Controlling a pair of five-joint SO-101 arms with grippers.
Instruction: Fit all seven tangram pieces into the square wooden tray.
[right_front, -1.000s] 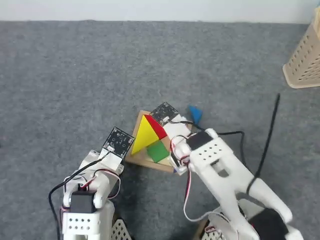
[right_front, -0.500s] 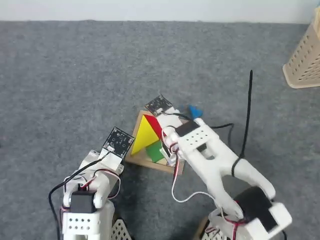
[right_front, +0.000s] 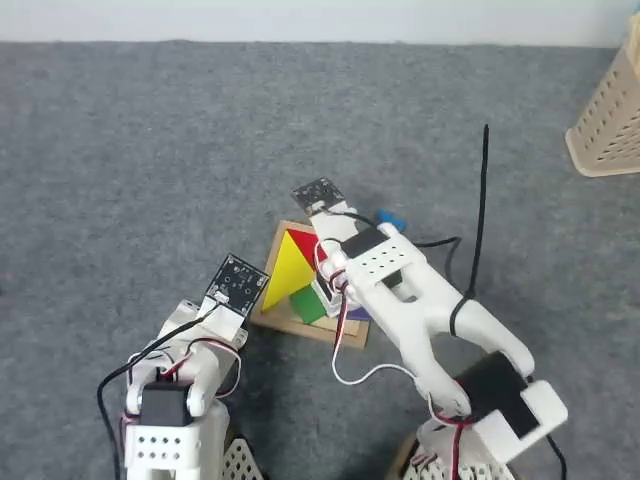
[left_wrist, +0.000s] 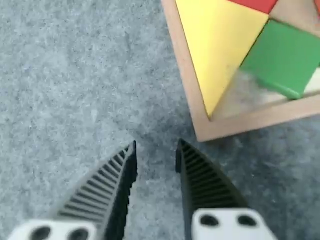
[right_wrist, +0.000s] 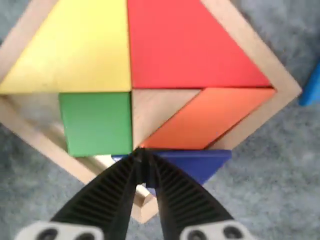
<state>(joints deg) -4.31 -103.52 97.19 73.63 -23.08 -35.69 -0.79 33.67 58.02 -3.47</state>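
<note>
1. Swinging in from the tray's edge, the right arm (right_front: 385, 265) now reaches over the middle of the wooden tray (right_front: 290, 325); the left arm has kept its place.
2. The right gripper (right_wrist: 143, 157) has its fingers pressed together, tips just above the dark blue piece (right_wrist: 192, 162) at the tray's rim (right_wrist: 285, 90).
3. The left gripper (left_wrist: 155, 150) has its fingers slightly spread, holding nothing, over grey carpet (left_wrist: 65, 75) just outside a corner of the tray (left_wrist: 185, 80).
4. Inside the tray lie a yellow triangle (right_wrist: 85, 55), a red triangle (right_wrist: 185, 45), a green square (right_wrist: 95, 122) and an orange piece (right_wrist: 210, 115), with a bare wooden gap between them.
5. I cannot tell whether the dark blue piece sits flat inside the tray.
6. A light blue piece (right_front: 390, 220) lies on the carpet just beside the tray.
</note>
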